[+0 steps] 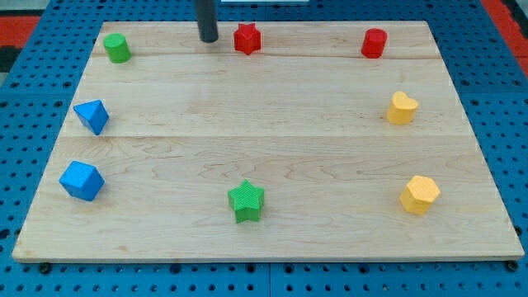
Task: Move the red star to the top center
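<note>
Green star (246, 200) sits nearest the camera, at the view's bottom centre of the wooden counter (264, 140). Blue blocks at the view's left: a chunky many-sided one (82, 180) low down, a pyramid-like one (91, 115) above it, exact shapes hard to tell. Green cylinder (116, 48) at top left corner. Yellow hexagon-ish block (420, 195) at bottom right, yellow heart-like block (402, 108) above it. Red cylinder-like block (374, 43) at top right.

Red star (247, 39) lies near the counter's top edge, roughly top centre, a bit left of the middle. My tip (208, 39) is down on the counter just beside the red star, on its left side, with a small gap visible, so apart and not touching. No hand on this arm, just the dark rod, so nothing spread, pressed or pinched; it holds nothing. All other blocks are well apart from my tip.
</note>
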You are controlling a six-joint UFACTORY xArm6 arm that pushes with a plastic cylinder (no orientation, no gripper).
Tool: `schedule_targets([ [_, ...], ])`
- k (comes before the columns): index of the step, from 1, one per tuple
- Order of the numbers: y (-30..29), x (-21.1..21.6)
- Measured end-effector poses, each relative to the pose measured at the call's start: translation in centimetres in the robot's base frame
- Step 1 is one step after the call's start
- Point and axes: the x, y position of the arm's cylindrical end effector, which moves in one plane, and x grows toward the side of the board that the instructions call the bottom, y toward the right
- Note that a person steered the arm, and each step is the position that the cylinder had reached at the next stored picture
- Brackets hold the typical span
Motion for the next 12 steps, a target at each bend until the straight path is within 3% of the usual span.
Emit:
schedule_targets([
  [1, 6.6, -0.2],
  [2, 9.2, 3.1],
  [4, 4.6, 5.1],
  [5, 5.2, 5.9],
  [10, 4.2, 5.0],
  [12, 0.0, 4.3],
])
